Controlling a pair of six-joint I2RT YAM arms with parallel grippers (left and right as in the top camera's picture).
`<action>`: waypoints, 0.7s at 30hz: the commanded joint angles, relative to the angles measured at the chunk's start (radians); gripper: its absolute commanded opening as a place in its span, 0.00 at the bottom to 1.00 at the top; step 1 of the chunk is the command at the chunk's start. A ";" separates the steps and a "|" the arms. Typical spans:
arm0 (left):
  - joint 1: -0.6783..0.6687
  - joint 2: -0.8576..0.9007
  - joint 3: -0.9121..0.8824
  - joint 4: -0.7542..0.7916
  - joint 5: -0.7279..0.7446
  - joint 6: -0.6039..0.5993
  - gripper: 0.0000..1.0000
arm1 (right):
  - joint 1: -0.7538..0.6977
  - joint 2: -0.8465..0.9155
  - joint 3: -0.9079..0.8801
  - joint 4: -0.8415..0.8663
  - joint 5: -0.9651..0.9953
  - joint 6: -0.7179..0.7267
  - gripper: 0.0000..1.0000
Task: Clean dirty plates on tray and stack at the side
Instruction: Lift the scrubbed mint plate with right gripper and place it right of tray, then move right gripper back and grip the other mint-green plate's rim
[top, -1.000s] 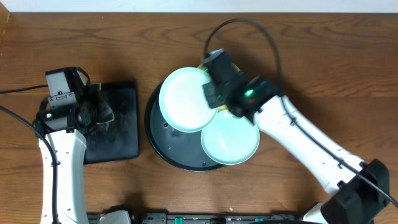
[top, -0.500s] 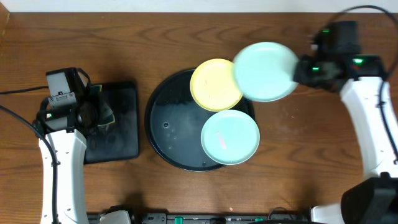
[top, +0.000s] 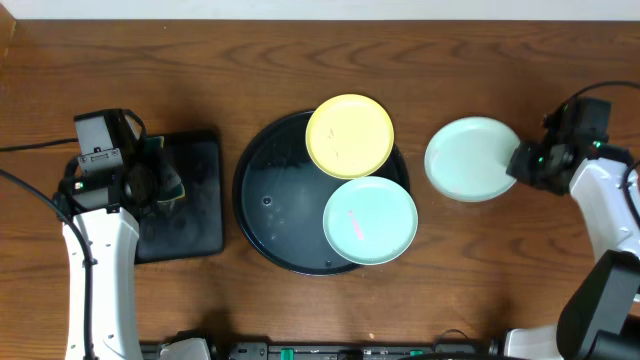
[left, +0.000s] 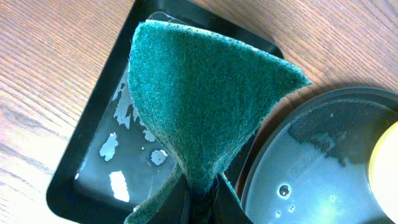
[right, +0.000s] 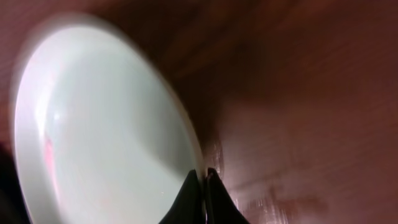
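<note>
glossy black on the round tray (top: 268, 222) and the rectangular tray (left: 93, 155); pale yellow plate (top: 349, 135); mint-green plate (top: 372, 225) with a faint pink smear; second mint-green plate (top: 468, 158), also with a faint pink smear; dark green sponge (left: 199, 106); brown wood-grain table (top: 200, 60).

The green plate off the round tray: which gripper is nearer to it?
Right. The right gripper grips the green plate by its rim; the left gripper holds a sponge over the small tray.

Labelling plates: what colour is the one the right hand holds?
Pale mint green. The plate shows best in the overhead view.
</note>
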 joint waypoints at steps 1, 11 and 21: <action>0.005 0.010 -0.008 0.005 -0.013 -0.005 0.08 | 0.001 -0.009 -0.099 0.082 -0.019 -0.027 0.01; 0.005 0.068 -0.008 0.008 -0.013 -0.005 0.07 | 0.001 -0.010 -0.135 0.110 -0.064 -0.024 0.43; 0.005 0.089 -0.008 0.025 -0.013 -0.005 0.08 | 0.122 -0.010 0.238 -0.193 -0.163 -0.110 0.56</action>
